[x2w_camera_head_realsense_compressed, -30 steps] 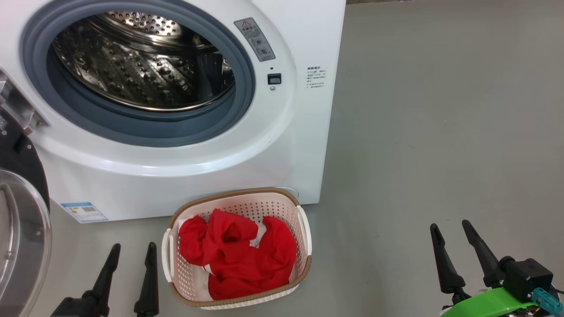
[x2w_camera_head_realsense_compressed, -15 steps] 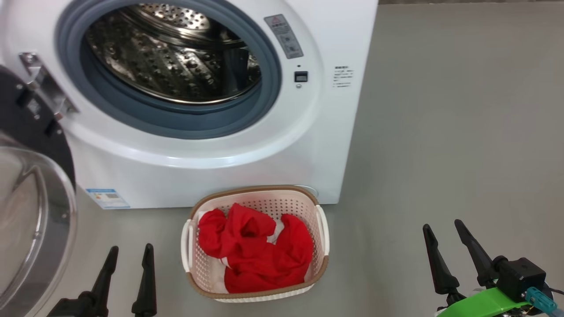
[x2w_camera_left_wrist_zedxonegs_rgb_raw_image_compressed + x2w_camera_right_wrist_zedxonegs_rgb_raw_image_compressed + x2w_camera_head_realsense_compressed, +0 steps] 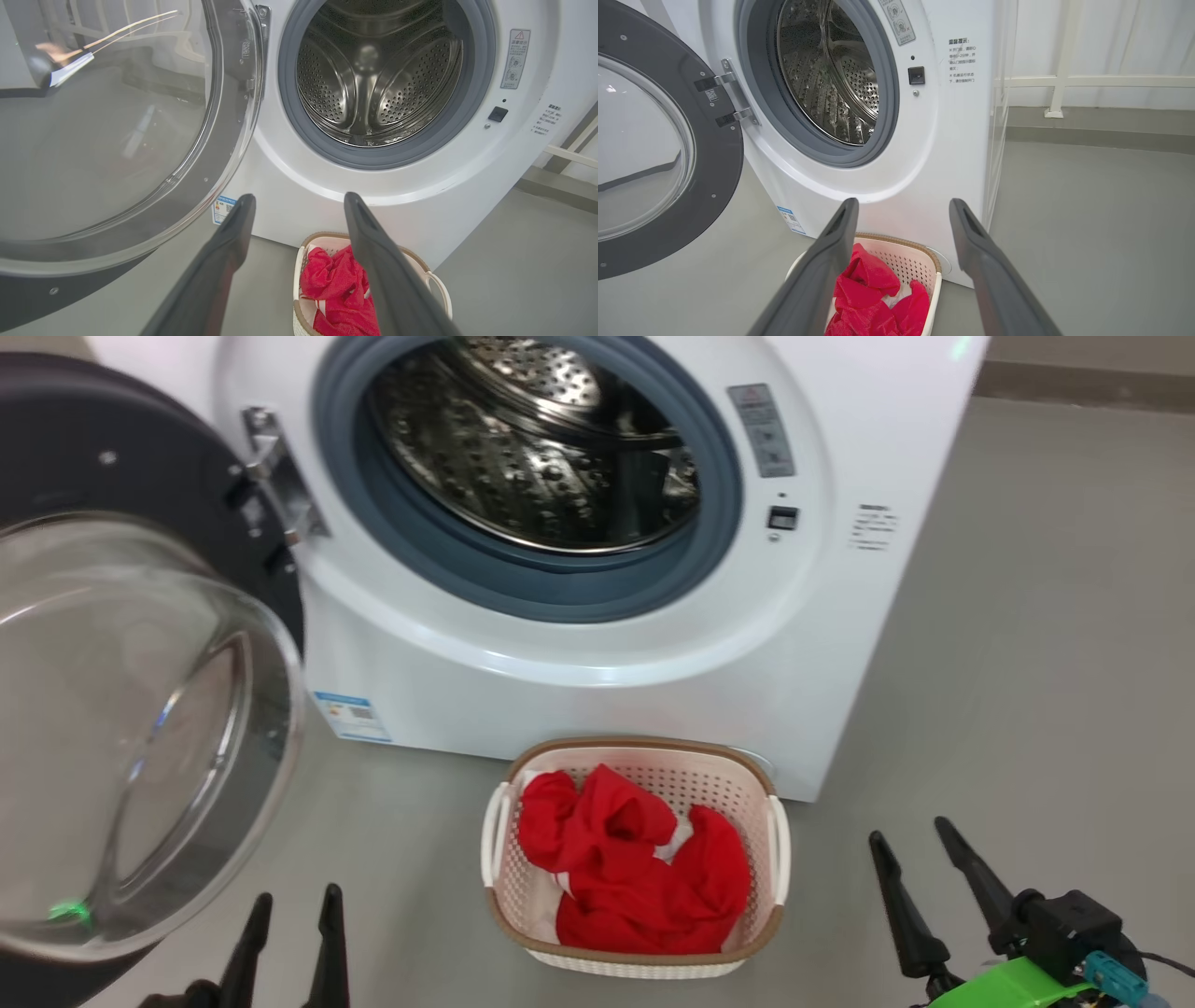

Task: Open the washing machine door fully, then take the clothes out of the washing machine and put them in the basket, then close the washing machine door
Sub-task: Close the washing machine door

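The washing machine door point(image 3: 140, 691) is seen swung wide open at the left of the washing machine point(image 3: 597, 653), hung on its metal hinge point(image 3: 280, 485) beside the grey rubber ring point(image 3: 560, 593). The perforated steel drum point(image 3: 532, 457) is exposed through the opening. The basket point(image 3: 644, 747) is set on the floor point(image 3: 1027, 663) just in front of the machine's lower right corner, and the red clothes point(image 3: 635, 868) are heaped inside it, with a little white showing among the folds. A blue label sticker point(image 3: 353, 717) is carried on the machine's lower front, left of the basket. The left pincer point(image 3: 297, 905) is held low near the door's bottom edge, its 2 fingers point(image 3: 329, 943) spread apart and nothing gripped. The right pincer point(image 3: 910, 833) is held to the right of the basket and apart from it, likewise parted with nothing between its 2 fingers.
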Tool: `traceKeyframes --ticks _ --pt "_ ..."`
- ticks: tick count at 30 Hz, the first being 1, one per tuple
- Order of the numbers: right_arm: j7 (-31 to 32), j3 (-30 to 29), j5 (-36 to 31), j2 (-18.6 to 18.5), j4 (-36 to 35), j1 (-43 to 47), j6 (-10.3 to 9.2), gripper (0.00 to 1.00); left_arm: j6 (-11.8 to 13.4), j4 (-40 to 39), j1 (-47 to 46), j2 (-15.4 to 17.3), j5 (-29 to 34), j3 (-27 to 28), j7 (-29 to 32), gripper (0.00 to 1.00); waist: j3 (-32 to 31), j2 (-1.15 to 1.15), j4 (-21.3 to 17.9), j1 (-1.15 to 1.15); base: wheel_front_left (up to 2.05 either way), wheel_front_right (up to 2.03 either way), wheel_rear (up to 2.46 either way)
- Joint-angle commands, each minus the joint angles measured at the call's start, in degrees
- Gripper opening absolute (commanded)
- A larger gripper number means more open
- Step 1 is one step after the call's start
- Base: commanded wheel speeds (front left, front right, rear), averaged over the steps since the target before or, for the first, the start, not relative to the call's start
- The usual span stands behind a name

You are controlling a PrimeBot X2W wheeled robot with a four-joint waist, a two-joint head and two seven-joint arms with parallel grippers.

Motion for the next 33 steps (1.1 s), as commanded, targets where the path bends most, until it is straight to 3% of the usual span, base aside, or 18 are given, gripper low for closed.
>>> traceKeyframes --ticks 1,11,22,33 --pt "-0.37 1.98 0.80 -0.78 -1.07 -1.03 0.36 1.00 0.59 -0.97 0.02 0.45 -0.42 1.33 -0.29 1.00 -1.29 0.00 3.87 0.00 0.00 0.00 0.00" --pt "-0.37 5.89 1.51 -0.80 -0.20 -1.92 0.36 1.00 1.89 -1.57 1.55 0.45 -1.35 -0.54 -0.29 1.00 -2.13 0.00 10.06 0.00 0.00 0.00 0.00" --pt "-0.37 9.85 2.32 -1.29 1.44 -4.97 0.36 1.00 3.30 -3.48 2.99 0.45 -2.96 0.85 -0.29 1.00 -0.99 0.00 11.45 0.00 0.00 0.00 0.00" --pt "-0.37 10.50 2.91 -0.95 1.78 -5.25 0.36 1.00 2.14 -3.15 3.00 0.45 -5.59 1.89 -0.29 1.00 -1.63 0.00 11.33 0.00 0.00 0.00 0.00"
